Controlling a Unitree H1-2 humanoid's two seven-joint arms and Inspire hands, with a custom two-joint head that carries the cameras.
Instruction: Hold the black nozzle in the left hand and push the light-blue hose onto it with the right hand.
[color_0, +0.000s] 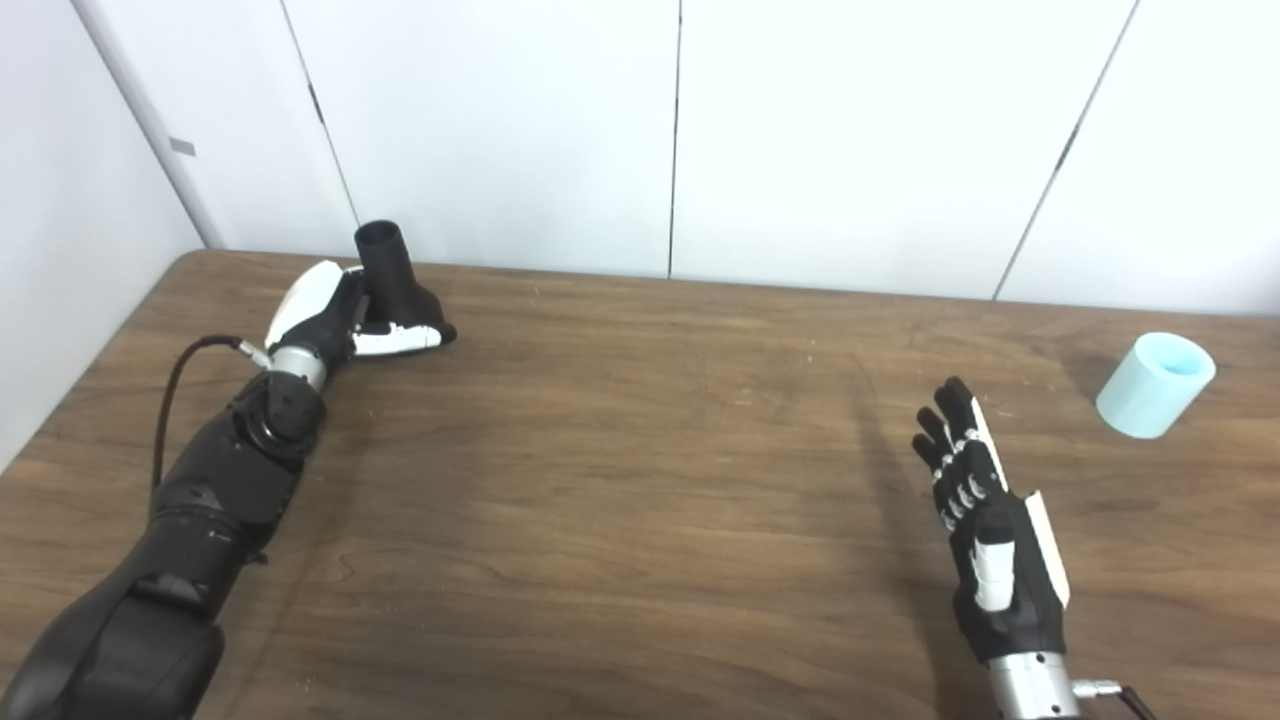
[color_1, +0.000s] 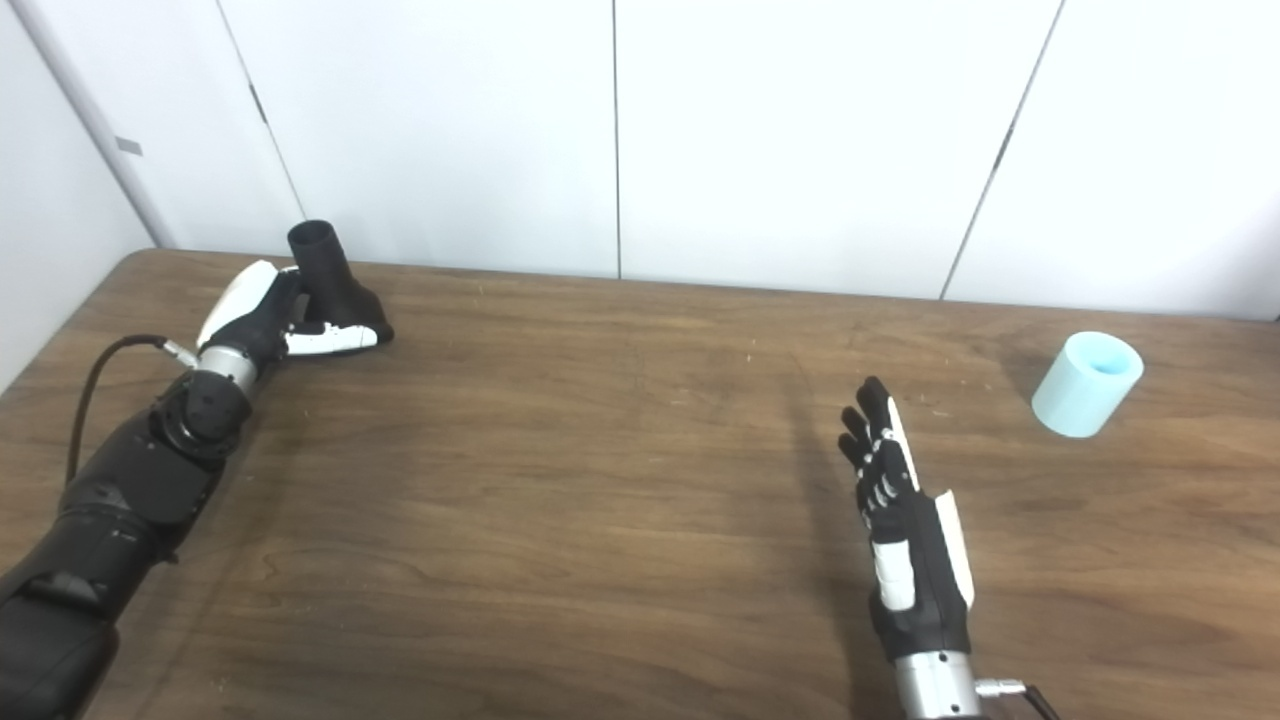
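Observation:
The black nozzle (color_0: 387, 262) stands at the table's far left, near the back edge, with its round mouth pointing up. My left hand (color_0: 322, 322) is wrapped around its lower part, thumb lying across the front and fingers hidden behind it. The light-blue hose (color_0: 1155, 386), a short wide tube, stands upright on the table at the far right. My right hand (color_0: 985, 530) hovers open at the lower right with its fingers stretched out straight. It is well short of the hose and to its left, touching nothing.
The brown wooden table (color_0: 640, 480) fills the view, with its back edge against white wall panels (color_0: 680, 130). A black cable (color_0: 175, 385) loops off my left wrist.

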